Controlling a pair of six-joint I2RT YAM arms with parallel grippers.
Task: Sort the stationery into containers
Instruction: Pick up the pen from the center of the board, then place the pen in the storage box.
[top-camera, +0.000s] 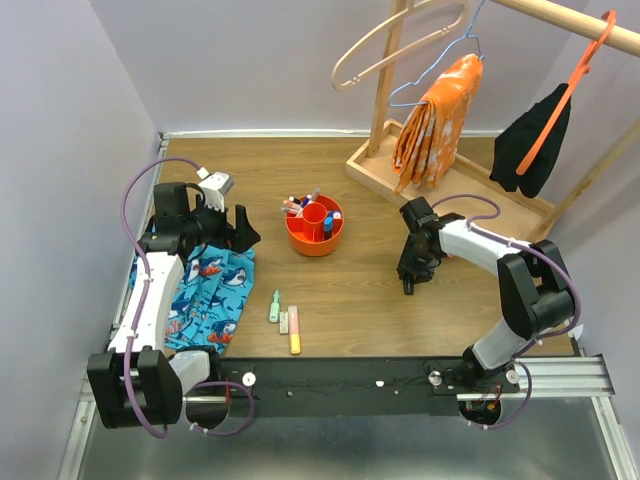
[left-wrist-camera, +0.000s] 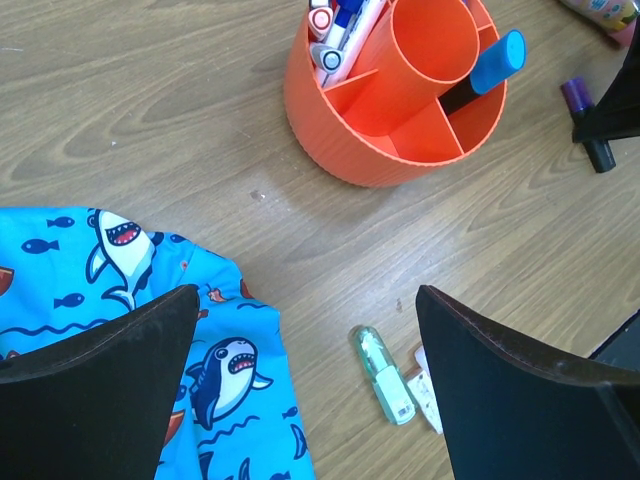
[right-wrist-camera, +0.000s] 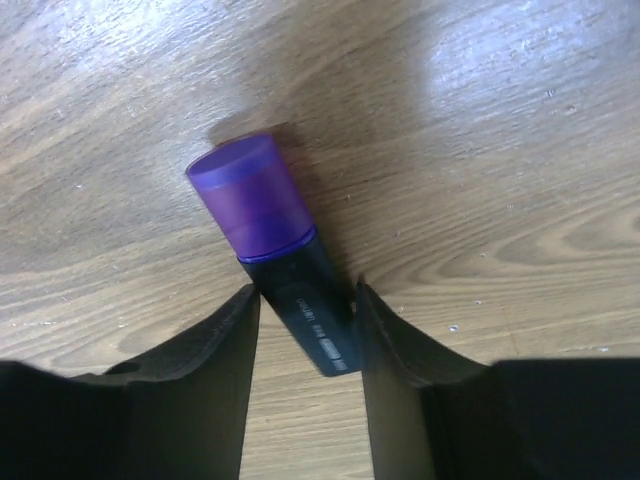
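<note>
The right gripper is reaching down to the wooden table on the right side of the red-orange bowl. Its two fingers are sitting on either side of the dark barrel of a purple-capped highlighter, which is lying flat on the wood with its cap pointing away from the pincer. The fingers are standing very close to the barrel, but I cannot tell whether they are actually clamping it.

The left gripper is hanging with its jaws spread wide, left of the bowl and over the edge of the blue shark-print cloth, holding nothing.

The bowl is already holding several pens in one compartment and a blue-capped marker in another. Nearer the arm bases than the bowl, a pale green highlighter, a white one and a yellow one are lying close together on the table.
</note>
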